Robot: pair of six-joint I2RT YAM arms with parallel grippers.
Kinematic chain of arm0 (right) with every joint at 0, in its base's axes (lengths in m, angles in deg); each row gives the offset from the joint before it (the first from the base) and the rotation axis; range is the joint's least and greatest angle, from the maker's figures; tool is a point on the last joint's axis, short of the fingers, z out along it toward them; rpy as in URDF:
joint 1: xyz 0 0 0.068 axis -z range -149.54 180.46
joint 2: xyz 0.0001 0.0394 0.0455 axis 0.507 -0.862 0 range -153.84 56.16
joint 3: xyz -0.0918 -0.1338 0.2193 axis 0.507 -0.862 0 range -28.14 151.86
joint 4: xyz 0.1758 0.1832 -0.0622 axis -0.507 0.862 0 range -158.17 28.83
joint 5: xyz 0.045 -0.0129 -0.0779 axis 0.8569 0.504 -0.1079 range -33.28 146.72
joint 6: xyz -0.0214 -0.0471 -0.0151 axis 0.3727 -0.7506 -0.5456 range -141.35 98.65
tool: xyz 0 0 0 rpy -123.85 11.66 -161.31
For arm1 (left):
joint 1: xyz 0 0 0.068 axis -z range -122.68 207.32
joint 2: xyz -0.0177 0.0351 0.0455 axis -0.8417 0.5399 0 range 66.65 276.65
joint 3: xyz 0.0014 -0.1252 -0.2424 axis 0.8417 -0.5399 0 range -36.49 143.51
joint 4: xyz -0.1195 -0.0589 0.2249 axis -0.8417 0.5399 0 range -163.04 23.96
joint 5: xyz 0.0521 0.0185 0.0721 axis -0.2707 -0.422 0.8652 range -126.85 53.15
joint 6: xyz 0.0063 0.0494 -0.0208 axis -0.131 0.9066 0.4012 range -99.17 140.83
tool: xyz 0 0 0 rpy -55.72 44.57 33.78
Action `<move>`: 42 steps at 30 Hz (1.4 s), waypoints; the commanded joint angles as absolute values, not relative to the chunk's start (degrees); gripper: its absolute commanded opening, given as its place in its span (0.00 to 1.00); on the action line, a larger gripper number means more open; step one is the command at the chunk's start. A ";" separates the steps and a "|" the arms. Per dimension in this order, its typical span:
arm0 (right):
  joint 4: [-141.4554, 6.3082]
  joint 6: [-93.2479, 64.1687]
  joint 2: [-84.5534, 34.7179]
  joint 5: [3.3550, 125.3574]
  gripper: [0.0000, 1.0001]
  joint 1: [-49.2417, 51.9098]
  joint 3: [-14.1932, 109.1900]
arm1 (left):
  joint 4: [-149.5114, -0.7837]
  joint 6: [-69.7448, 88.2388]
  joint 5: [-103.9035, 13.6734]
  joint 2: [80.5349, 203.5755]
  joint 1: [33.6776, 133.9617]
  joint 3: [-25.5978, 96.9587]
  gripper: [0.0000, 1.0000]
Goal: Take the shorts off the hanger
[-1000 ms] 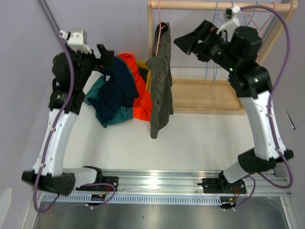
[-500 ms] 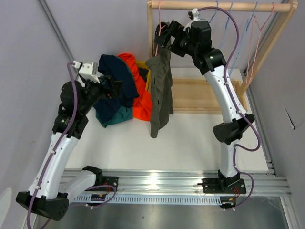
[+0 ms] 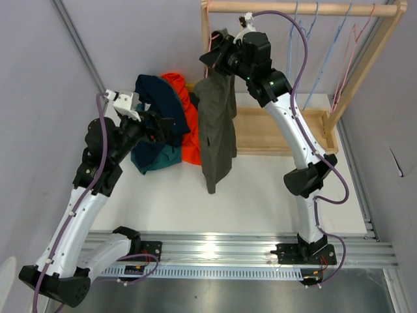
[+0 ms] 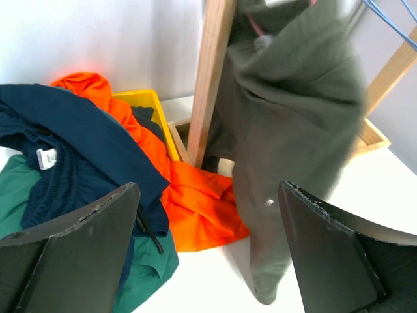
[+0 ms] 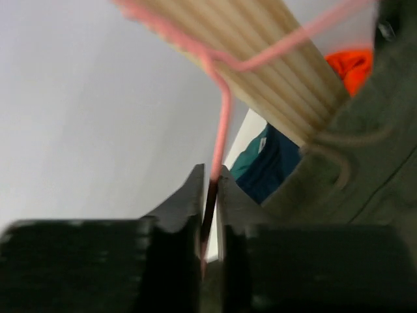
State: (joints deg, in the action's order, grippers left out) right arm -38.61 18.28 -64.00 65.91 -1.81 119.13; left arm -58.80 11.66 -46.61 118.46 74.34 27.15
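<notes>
Olive-grey shorts hang from a pink wire hanger at the left end of the wooden rail. My right gripper is up at the hanger, shut on its pink wire just above the waistband. Navy shorts, orange shorts and teal shorts lie in a heap on the table to the left of the rack. My left gripper hovers open over that heap, with nothing between its fingers, facing the hanging shorts.
The rack's left post stands between the heap and the hanging shorts. A yellow bin sits behind the heap. Empty blue and pink hangers dangle further right on the rail. The rack's wooden base tray lies underneath.
My right arm swung left along the rail to the hanger and shut on its wire. My left arm moved further over the heap and lowered, staying open. The olive-grey shorts shifted slightly.
</notes>
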 commanded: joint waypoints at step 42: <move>-48.48 9.50 -24.79 45.82 0.00 -18.14 92.09 | -69.70 12.14 -17.78 138.02 117.61 35.76 0.17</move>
State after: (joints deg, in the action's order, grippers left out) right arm -38.61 12.45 -28.30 49.01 -16.87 90.14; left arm -67.94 16.12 -22.26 137.35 118.14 35.65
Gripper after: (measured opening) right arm 0.039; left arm 0.424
